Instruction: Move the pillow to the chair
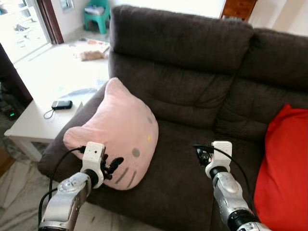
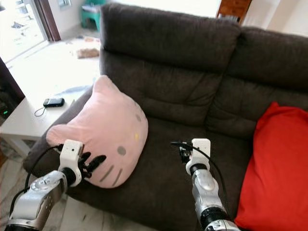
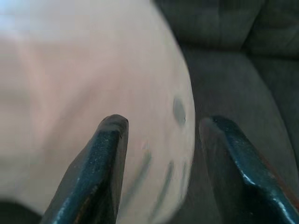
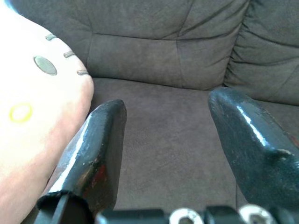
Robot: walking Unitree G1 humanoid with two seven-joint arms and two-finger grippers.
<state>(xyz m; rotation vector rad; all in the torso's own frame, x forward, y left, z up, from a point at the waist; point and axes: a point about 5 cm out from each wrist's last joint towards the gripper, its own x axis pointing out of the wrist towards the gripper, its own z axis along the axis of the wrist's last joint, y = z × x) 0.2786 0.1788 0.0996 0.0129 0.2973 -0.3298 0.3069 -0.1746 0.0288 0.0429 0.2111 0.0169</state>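
A pink cat-face pillow [image 1: 115, 134] leans on the dark sofa [image 1: 192, 72] against its armrest, at about nine o'clock from the seat's middle. The left gripper [image 1: 111, 167], fingers spread, sits at the pillow's lower edge, about six o'clock on the face; the right gripper [image 4: 166, 140] hangs spread above bare seat, at three o'clock from the pillow. A sound grab likely calls for the right gripper to close in so both bracket the soft pillow before lifting. A red cushion [image 1: 284, 163] lies well apart.
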